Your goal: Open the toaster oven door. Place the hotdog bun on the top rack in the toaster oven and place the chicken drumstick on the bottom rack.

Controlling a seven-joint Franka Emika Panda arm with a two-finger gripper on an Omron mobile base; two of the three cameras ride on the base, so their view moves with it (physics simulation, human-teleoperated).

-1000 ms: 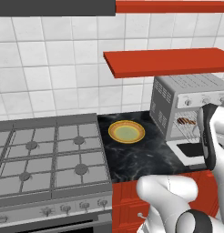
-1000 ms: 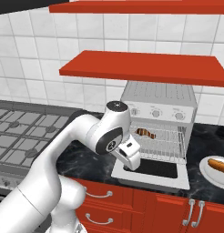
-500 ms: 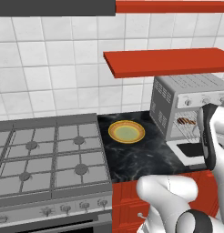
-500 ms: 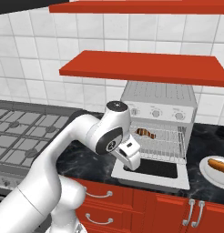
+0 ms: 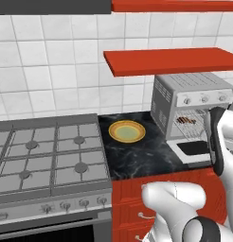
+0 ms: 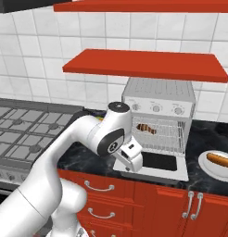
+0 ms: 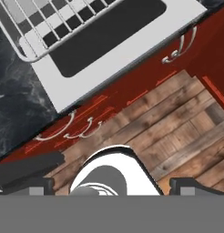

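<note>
The toaster oven (image 6: pixel 157 105) stands on the black counter with its door (image 6: pixel 157 162) folded down flat. Inside, the brown chicken drumstick (image 6: pixel 146 128) lies on a wire rack; I cannot tell which level. The hotdog bun (image 6: pixel 220 159) rests on a white plate (image 6: pixel 209 170) to the oven's right. My gripper (image 6: pixel 129 161) points down at the door's front left corner. In the hand view the gripper (image 7: pixel 107 185) is open with nothing between its tips, looking down on the door (image 7: pixel 109 32) and a rack edge (image 7: pixel 41 22).
A yellow plate (image 5: pixel 127 131) sits on the counter left of the toaster oven (image 5: pixel 184 101). A gas stove (image 5: pixel 47 156) is further left. A red shelf (image 6: pixel 143 65) hangs over the oven. Red drawers (image 6: pixel 134 199) sit below the counter edge.
</note>
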